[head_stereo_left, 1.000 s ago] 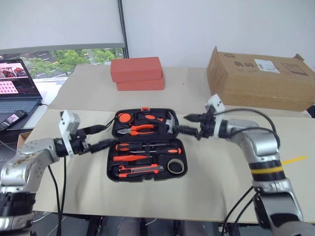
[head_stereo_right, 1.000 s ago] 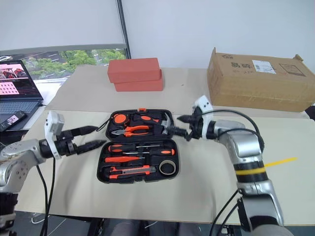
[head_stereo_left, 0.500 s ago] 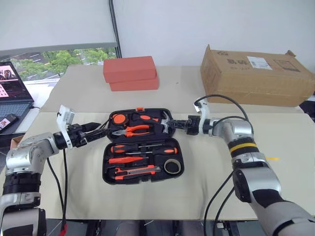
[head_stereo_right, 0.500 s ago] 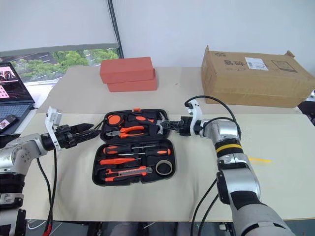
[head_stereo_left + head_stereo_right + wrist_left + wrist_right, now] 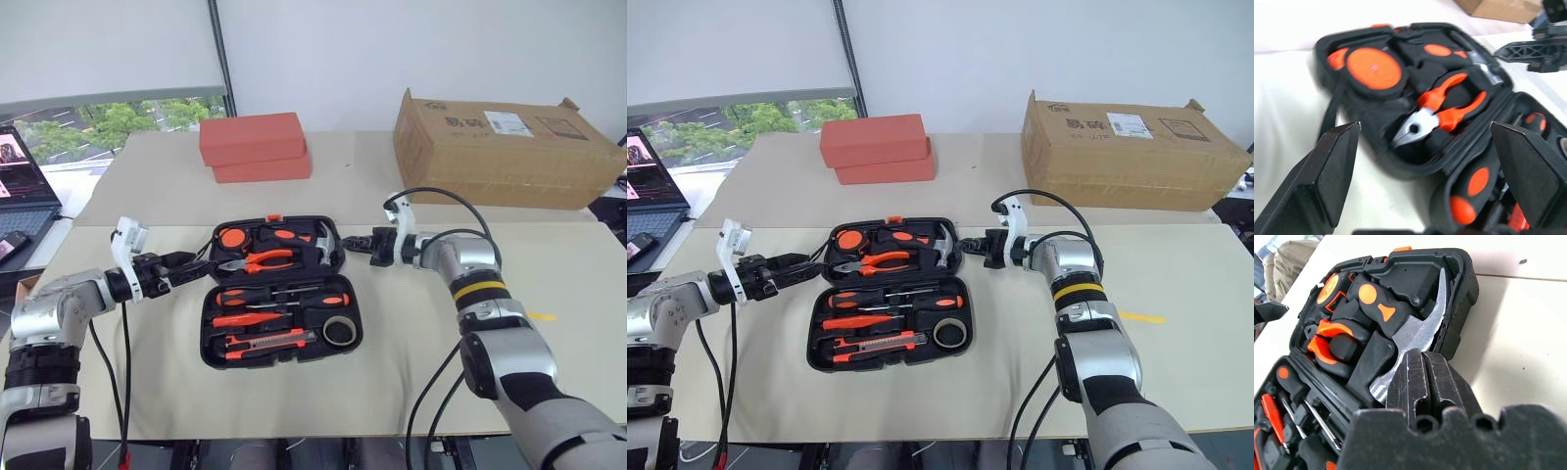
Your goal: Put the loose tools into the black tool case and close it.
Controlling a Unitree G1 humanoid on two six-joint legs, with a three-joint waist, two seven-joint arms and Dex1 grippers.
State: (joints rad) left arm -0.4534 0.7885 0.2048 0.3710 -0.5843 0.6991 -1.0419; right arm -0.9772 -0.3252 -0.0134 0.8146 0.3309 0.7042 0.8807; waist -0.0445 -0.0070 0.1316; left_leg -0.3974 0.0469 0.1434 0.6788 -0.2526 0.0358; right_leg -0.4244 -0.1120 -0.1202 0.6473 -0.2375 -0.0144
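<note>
The black tool case point(image 5: 207, 331) lies open on the table, both halves facing up. Several screwdrivers point(image 5: 284, 297) with orange-and-black handles and a grey tape ring point(image 5: 339, 331) rest in its near half. Pliers point(image 5: 269, 260), a hammer point(image 5: 1415, 333) and a tape measure point(image 5: 1374, 66) sit in the far half. My left gripper point(image 5: 191, 266) is open just beside the left edge of the far half, with its fingers point(image 5: 1317, 176) wide apart and nothing between them. At the right rim of that half my right gripper point(image 5: 355, 245) is shut, its fingertips point(image 5: 1425, 382) pressed together next to the hammer head.
Two stacked red-orange blocks point(image 5: 253, 147) stand behind the case and a cardboard box point(image 5: 500, 147) at the back right. A laptop point(image 5: 20, 166) sits off the table's left side. A yellow tape mark point(image 5: 541, 316) lies on the table to the right.
My right gripper has gone from open to shut at the case's right rim. Both hands have sunk a little toward the table. The camera view has shifted.
</note>
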